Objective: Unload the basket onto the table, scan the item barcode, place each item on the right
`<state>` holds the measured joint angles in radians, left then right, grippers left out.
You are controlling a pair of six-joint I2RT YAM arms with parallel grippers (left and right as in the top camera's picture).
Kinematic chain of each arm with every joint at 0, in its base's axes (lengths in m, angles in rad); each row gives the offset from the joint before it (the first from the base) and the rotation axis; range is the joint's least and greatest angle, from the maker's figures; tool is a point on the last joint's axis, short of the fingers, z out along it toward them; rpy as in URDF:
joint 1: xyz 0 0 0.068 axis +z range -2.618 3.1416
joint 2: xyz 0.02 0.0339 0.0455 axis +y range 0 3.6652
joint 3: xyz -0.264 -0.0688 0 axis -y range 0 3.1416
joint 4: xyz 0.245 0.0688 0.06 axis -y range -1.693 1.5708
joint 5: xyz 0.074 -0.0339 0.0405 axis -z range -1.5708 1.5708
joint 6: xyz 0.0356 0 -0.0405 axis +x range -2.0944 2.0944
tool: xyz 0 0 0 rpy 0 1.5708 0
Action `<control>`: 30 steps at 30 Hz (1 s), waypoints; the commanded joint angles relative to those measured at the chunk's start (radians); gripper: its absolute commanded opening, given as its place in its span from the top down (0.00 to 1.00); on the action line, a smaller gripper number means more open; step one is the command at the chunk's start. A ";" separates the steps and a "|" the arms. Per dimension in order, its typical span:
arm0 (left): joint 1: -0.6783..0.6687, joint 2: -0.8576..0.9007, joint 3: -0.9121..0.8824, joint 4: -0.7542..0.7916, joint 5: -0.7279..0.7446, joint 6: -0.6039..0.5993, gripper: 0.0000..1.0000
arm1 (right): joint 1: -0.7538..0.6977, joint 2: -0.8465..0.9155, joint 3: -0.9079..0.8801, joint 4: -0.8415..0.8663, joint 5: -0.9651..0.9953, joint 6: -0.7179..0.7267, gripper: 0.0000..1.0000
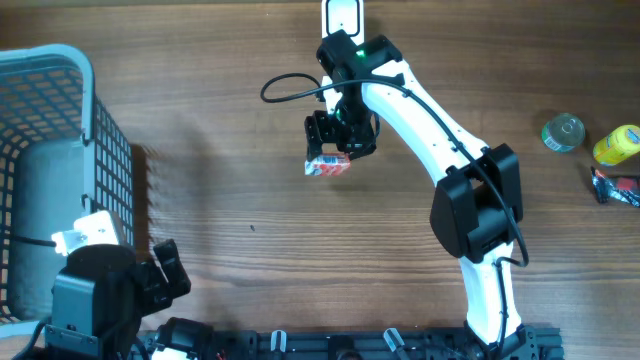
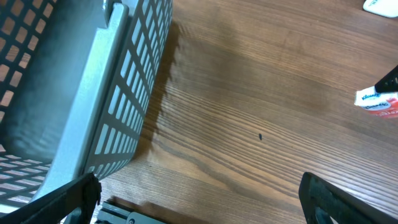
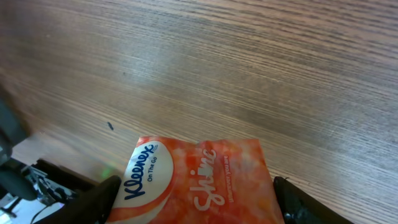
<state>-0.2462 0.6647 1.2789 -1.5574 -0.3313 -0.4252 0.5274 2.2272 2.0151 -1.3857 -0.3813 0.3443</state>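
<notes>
Grey plastic mesh basket (image 1: 112, 150) sat at the wooden table's (image 1: 220, 120) left edge. Left gripper (image 2: 199, 186) was near the near-left corner, fingers spread wide, nothing between them. Orange-and-white Kleenex tissue pack (image 1: 328, 166) was mid-table, toward the far edge. Right gripper (image 3: 196, 190) was clamped on its two sides; it was lifted off the table. White rounded device (image 1: 342, 14) was at the far edge. Clear bottle (image 1: 563, 132) and yellow bottle (image 1: 618, 145) stood by the right edge.

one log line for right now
left gripper open, beside basket | right gripper closed on tissue pack | barcode not in view
</notes>
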 commanded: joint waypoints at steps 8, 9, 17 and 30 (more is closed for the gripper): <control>0.004 -0.002 0.001 -0.004 0.010 -0.014 0.00 | 0.002 -0.019 -0.011 0.180 0.354 0.048 0.26; 0.004 -0.002 0.001 -0.004 0.010 -0.014 0.00 | 0.002 -0.019 -0.029 0.223 0.378 0.049 0.26; 0.004 -0.002 0.001 -0.004 0.010 -0.014 0.00 | 0.011 -0.017 -0.439 0.590 0.380 0.129 0.26; 0.004 -0.002 0.001 -0.004 0.010 -0.014 0.00 | 0.013 -0.017 -0.504 0.597 0.411 -0.005 0.40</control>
<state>-0.2462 0.6647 1.2789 -1.5639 -0.3298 -0.4252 0.5430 2.1651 1.5517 -0.7895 0.0288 0.3676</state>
